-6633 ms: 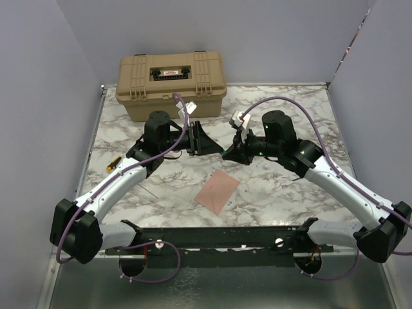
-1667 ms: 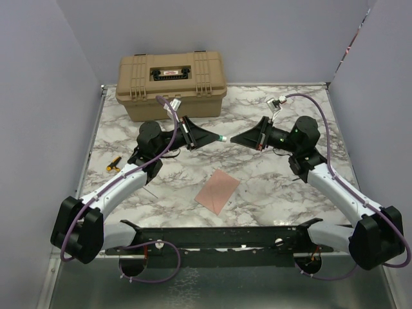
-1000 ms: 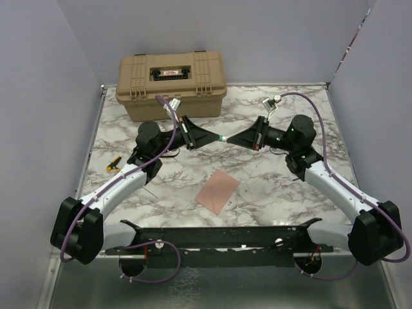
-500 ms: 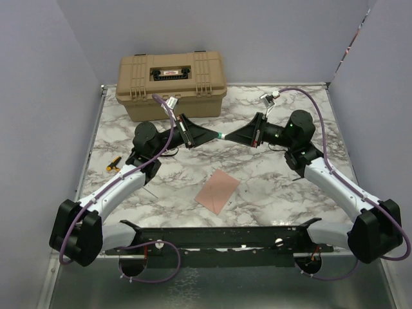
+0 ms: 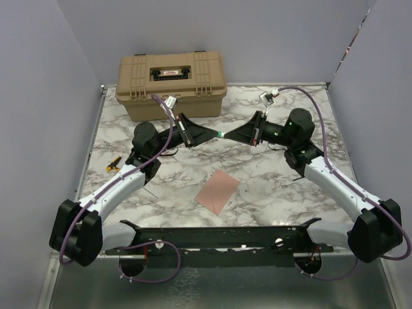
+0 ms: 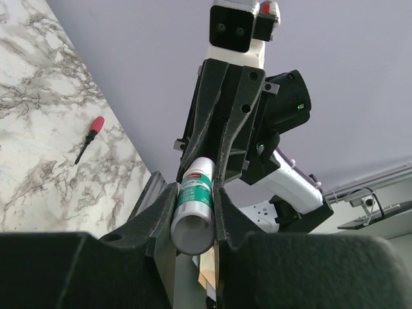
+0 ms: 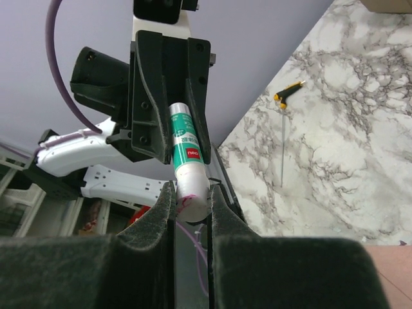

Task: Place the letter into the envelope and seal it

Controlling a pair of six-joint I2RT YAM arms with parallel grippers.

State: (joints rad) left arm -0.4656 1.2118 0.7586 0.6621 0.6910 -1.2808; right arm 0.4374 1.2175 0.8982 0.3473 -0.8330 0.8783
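While the two arms meet in mid-air above the middle of the desk (image 5: 257,187), a green-and-white glue stick (image 5: 221,134) hangs level between them, and each arm has hold of one end. The left pincer (image 5: 215,133) is clenched on the green-labelled body, its two fingers (image 6: 163,215) pressed against either side of the tube. The right pincer (image 5: 227,135) is clenched on the white end, which shows a pinkish smear in that arm's own wrist view. The two pincers point straight at one another, almost tip to tip, the left reaching in from 9 o'clock and the right from 3 o'clock. The envelope (image 5: 217,190) lies flat on the marble at 6 o'clock from the glue stick, apart from both arms, with one corner turned toward the near edge; from here I cannot make out its flap. A tan toolbox (image 5: 171,84), lid down, sits at the far edge around 11 o'clock. A yellow-handled screwdriver (image 5: 112,163) lies near the desk's 9 o'clock edge, just beside the left arm.
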